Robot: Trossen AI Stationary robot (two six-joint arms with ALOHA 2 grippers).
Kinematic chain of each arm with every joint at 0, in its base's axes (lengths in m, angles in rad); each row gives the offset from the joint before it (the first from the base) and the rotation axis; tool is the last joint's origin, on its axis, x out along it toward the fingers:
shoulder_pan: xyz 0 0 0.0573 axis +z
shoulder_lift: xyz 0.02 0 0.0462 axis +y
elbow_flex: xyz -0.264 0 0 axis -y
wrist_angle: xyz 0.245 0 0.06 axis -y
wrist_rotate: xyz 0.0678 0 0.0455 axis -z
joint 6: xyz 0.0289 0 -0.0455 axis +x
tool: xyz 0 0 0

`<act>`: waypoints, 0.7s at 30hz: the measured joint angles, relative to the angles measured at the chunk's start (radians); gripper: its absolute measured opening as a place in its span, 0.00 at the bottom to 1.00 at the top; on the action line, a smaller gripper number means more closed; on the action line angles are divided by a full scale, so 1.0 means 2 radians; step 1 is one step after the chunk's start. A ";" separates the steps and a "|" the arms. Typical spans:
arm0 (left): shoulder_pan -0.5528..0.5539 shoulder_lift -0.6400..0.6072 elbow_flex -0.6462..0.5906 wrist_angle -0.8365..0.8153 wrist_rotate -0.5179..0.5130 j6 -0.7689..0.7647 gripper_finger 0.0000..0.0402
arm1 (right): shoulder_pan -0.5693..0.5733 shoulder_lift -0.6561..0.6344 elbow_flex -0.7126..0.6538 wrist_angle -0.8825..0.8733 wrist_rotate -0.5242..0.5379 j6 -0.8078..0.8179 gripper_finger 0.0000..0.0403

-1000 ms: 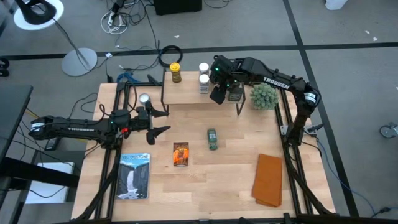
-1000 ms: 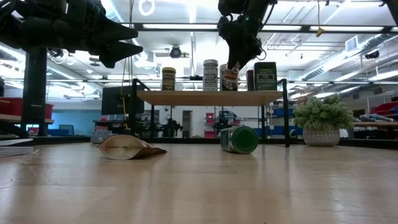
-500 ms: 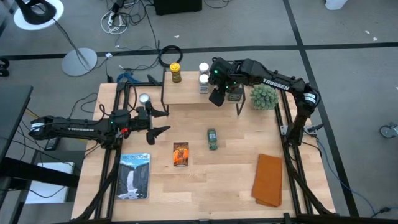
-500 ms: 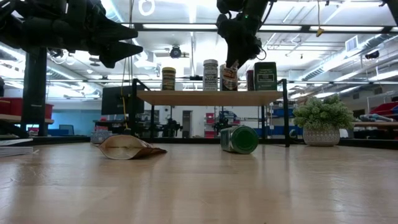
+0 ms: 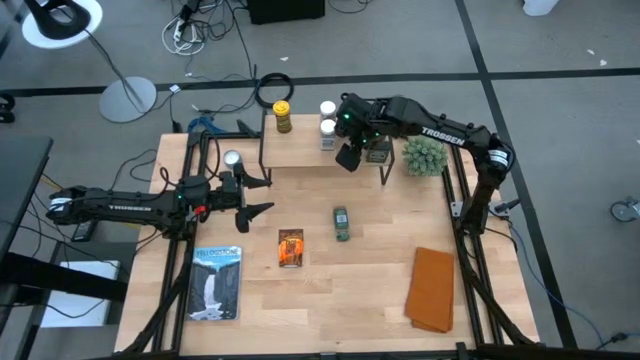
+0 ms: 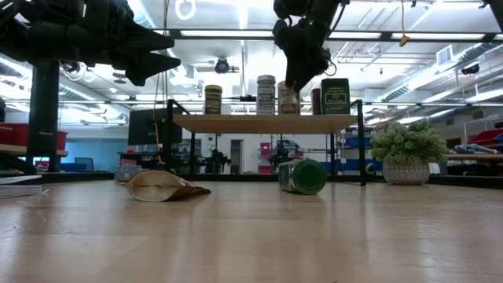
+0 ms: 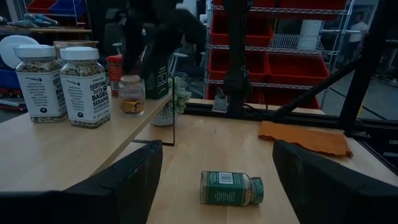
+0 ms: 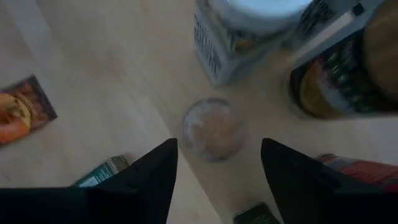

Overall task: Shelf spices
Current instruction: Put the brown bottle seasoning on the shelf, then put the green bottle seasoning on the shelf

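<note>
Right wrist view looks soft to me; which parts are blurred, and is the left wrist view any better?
Right wrist view: the white-lidded jar and dark jar are smeared, and the small jar is soft. Left wrist view: dim, but the bagel jar label and green jar are readable.

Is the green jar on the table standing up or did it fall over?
It is lying on its side. The green jar rests lengthwise on the table, its lid pointing sideways, in front of the shelf.
</note>
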 joint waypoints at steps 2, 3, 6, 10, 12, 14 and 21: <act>0.000 0.000 0.000 0.000 0.000 0.000 0.77 | 0.000 0.000 -0.009 0.000 0.000 0.000 0.58; 0.000 0.000 0.000 0.000 0.000 0.000 0.77 | 0.000 0.000 -0.012 -0.001 0.000 0.000 0.59; 0.000 0.000 0.000 0.000 0.000 0.000 0.77 | 0.000 0.000 -0.013 0.000 0.000 -0.002 0.61; 0.000 0.000 0.000 0.000 0.000 0.000 0.77 | 0.000 0.000 -0.002 0.002 0.000 -0.003 0.64; 0.000 0.000 0.000 0.000 0.000 0.000 0.77 | 0.000 0.000 0.005 0.000 0.000 -0.005 0.65; 0.000 0.000 0.000 0.000 0.000 0.000 0.77 | 0.000 0.000 0.012 -0.003 0.000 -0.005 0.66; 0.000 0.000 0.000 0.000 0.000 0.000 0.77 | 0.004 -0.001 0.045 -0.044 0.000 0.032 0.67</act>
